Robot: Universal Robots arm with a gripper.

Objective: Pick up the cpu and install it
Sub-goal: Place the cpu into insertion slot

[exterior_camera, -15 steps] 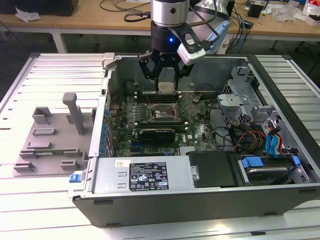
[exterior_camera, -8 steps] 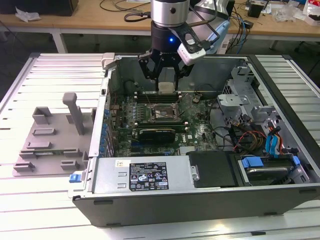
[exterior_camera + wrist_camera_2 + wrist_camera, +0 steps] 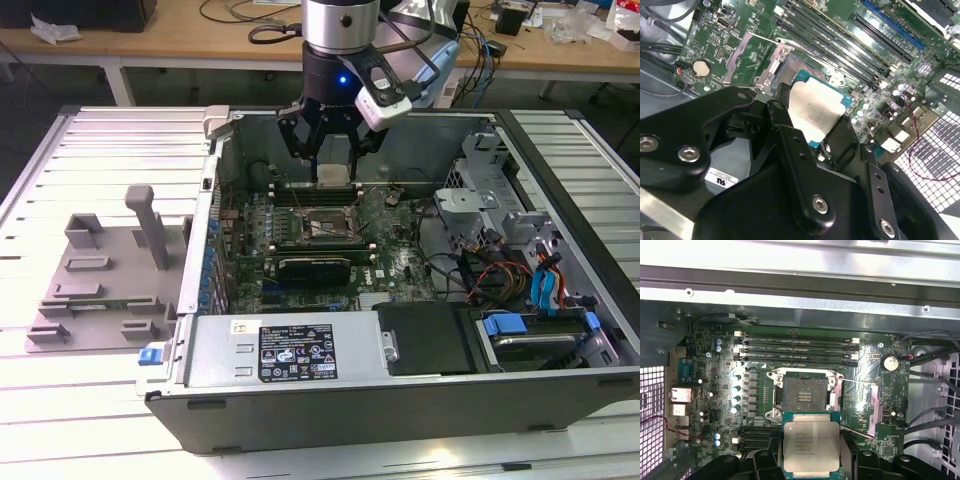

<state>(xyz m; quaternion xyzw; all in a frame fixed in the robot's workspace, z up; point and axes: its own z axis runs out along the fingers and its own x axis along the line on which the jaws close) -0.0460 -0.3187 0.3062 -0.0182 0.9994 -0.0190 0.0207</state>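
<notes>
My gripper hangs inside the open computer case, shut on the cpu, a flat square chip with a silver top. In the first wrist view the cpu sits level between the black fingers, just short of the open black socket on the green motherboard. The second wrist view shows the cpu hovering over the socket with its metal frame lifted. In the exterior view the socket lies below the chip, with a gap between them.
A grey plastic fixture tray lies on the slatted table at the exterior view's left. Memory slots run along one side of the socket. Drive bays and cables occupy the case at the exterior view's right, and a power supply sits at its front.
</notes>
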